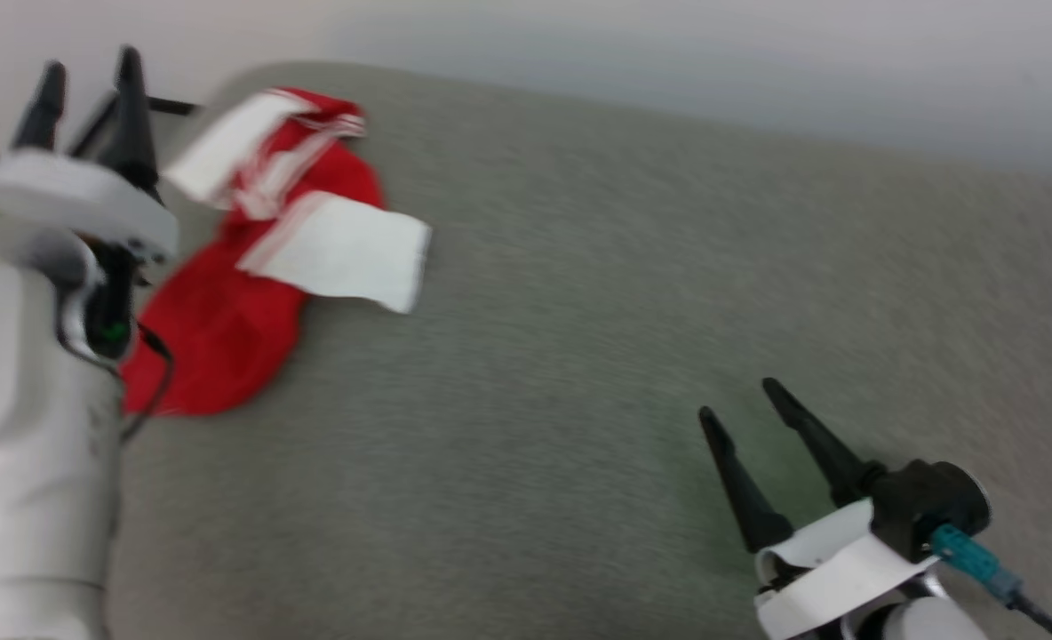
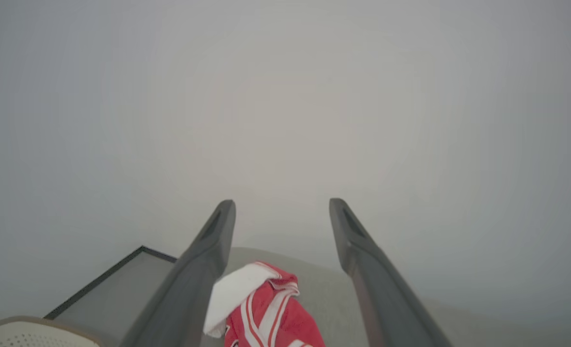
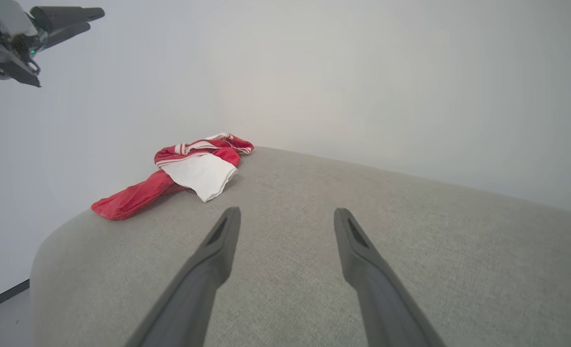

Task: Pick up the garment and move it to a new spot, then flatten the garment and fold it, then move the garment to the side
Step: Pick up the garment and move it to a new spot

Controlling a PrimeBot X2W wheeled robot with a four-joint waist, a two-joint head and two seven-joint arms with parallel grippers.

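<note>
Grey woven upholstered surface (image 1: pixel 624 356): red thin-fabric jersey with white sleeves and striped trim (image 1: pixel 224 329) lies crumpled at its far-left rounded corner. Left gripper (image 1: pixel 89 76) raised beside that corner, jaws apart, empty. Right gripper (image 1: pixel 739 400) well apart from it, jaws apart, empty.

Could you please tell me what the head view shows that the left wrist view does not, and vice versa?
The head view adds the right gripper, fingers apart, and the shirt's red body. The left wrist view adds a pale perforated object at the dark-edged floor patch's corner. Both share the shirt's striped top end, the grey cushion, the open left gripper and the pale wall.
</note>
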